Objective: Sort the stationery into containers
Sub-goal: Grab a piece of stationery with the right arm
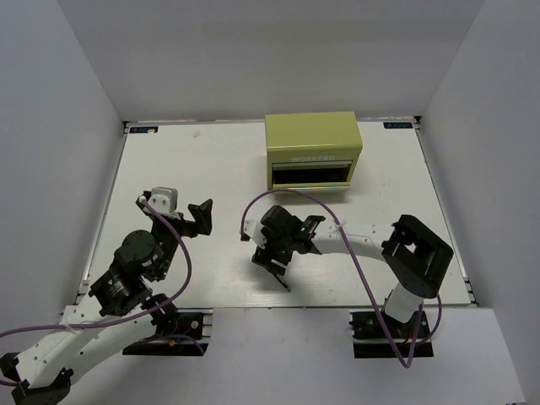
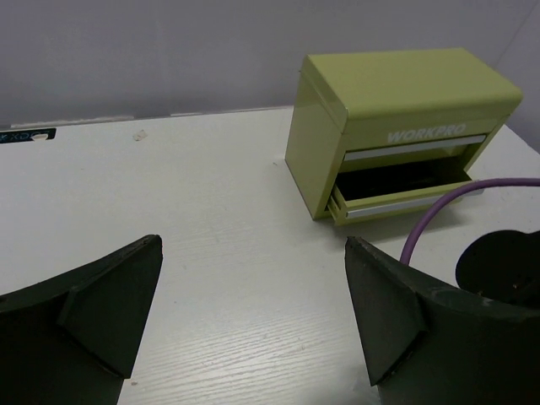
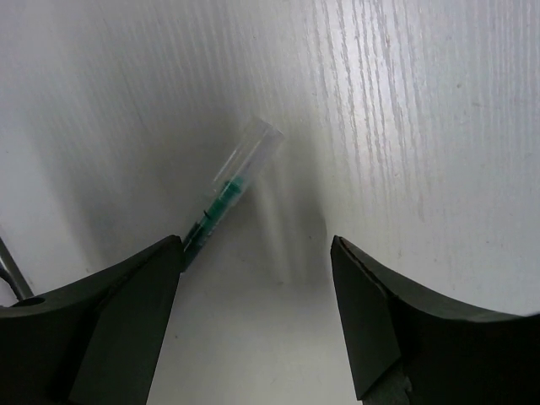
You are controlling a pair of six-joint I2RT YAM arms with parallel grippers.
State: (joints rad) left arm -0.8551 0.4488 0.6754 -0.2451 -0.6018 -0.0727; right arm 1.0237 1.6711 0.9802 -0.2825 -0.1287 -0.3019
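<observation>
Green pen: lying flat on the white table, clear cap pointing away from the wrist; its near end runs in beside one finger of the right gripper, and I can't quite say whether they touch
Right gripper: spread wide, tipped down over the pen, pinching nothing
Left gripper: spread wide, nothing in it, hanging over bare table and facing the chest
Tool chest: yellow-green, marked WORKPRO, at the far side, well apart from the pen
Lower drawer: pulled out, inside too dark to read
Upper drawer: pushed in
</observation>
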